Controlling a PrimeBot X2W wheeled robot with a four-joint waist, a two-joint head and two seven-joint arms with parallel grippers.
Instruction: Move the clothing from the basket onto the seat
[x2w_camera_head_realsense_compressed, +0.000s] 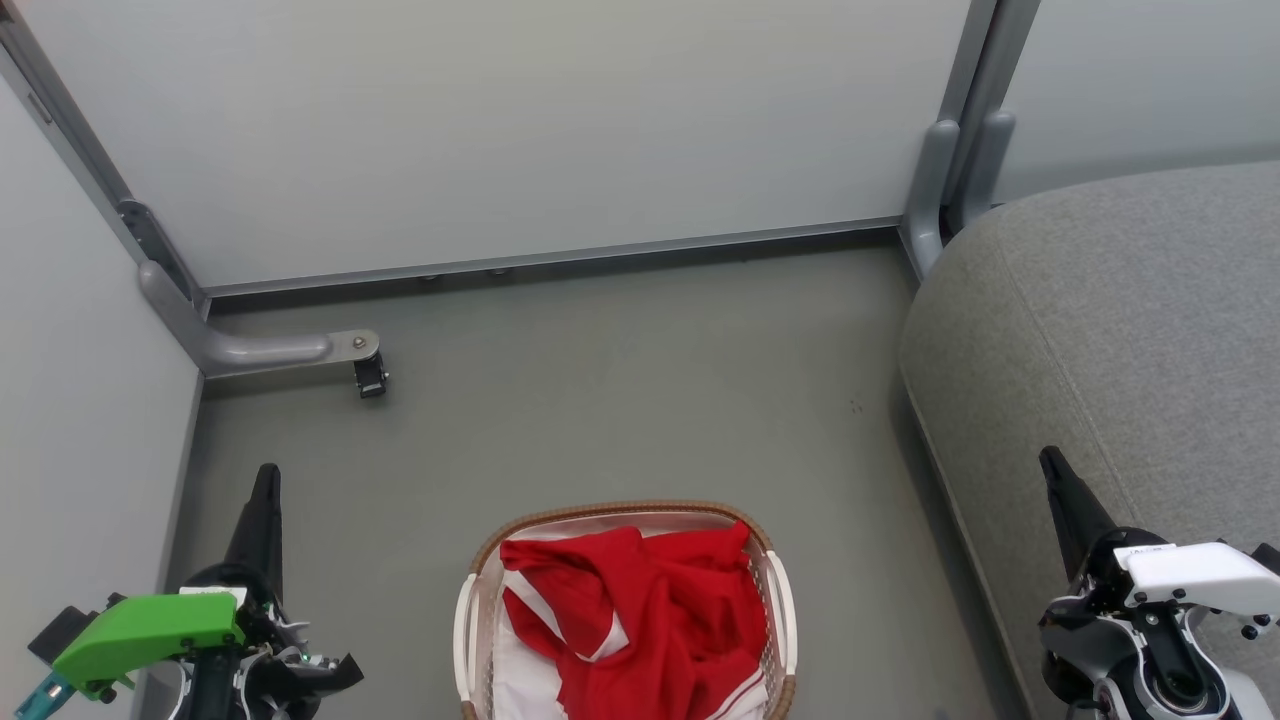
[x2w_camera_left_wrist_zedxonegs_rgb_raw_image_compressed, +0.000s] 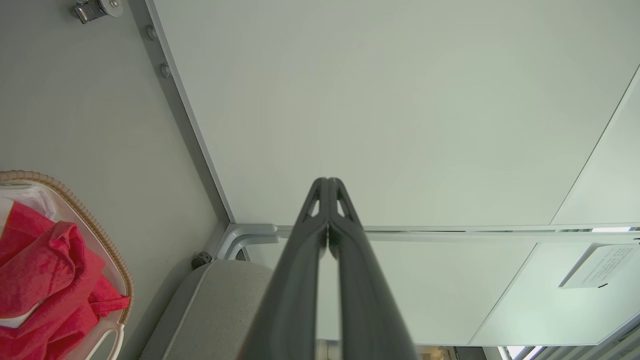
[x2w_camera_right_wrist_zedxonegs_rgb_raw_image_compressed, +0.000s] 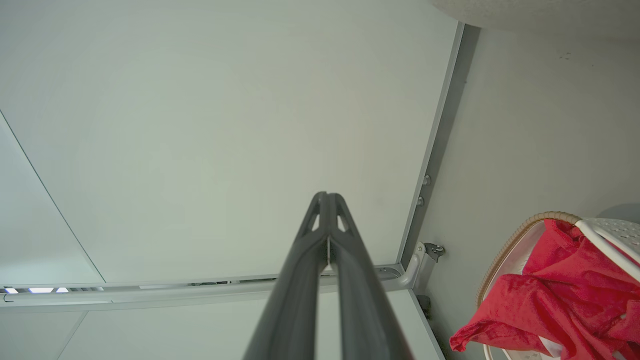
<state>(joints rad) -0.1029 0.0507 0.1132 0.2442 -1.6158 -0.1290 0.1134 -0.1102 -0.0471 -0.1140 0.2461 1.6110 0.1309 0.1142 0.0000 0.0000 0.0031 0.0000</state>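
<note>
The red clothing (x2w_camera_head_realsense_compressed: 640, 610) with white stripes lies crumpled in the white basket (x2w_camera_head_realsense_compressed: 620, 514) with a brown woven rim, low in the middle of the head view. The grey seat (x2w_camera_head_realsense_compressed: 1110, 330) rises at the right. My left gripper (x2w_camera_head_realsense_compressed: 266, 475) points up at the lower left, shut and empty, well to the left of the basket. My right gripper (x2w_camera_head_realsense_compressed: 1050, 462) is shut and empty at the lower right, in front of the seat's edge. The left wrist view has the clothing (x2w_camera_left_wrist_zedxonegs_rgb_raw_image_compressed: 45, 280), basket (x2w_camera_left_wrist_zedxonegs_rgb_raw_image_compressed: 95, 225) and left gripper (x2w_camera_left_wrist_zedxonegs_rgb_raw_image_compressed: 327, 181). The right wrist view has the clothing (x2w_camera_right_wrist_zedxonegs_rgb_raw_image_compressed: 555, 295) and right gripper (x2w_camera_right_wrist_zedxonegs_rgb_raw_image_compressed: 326, 195).
Pale partition panels (x2w_camera_head_realsense_compressed: 500, 130) close off the back and left, with grey metal frame feet (x2w_camera_head_realsense_compressed: 250, 350) and a small caster (x2w_camera_head_realsense_compressed: 371, 377) on the floor. Grey floor (x2w_camera_head_realsense_compressed: 620, 400) lies between the basket and the wall. White cloth lies under the red clothing in the basket.
</note>
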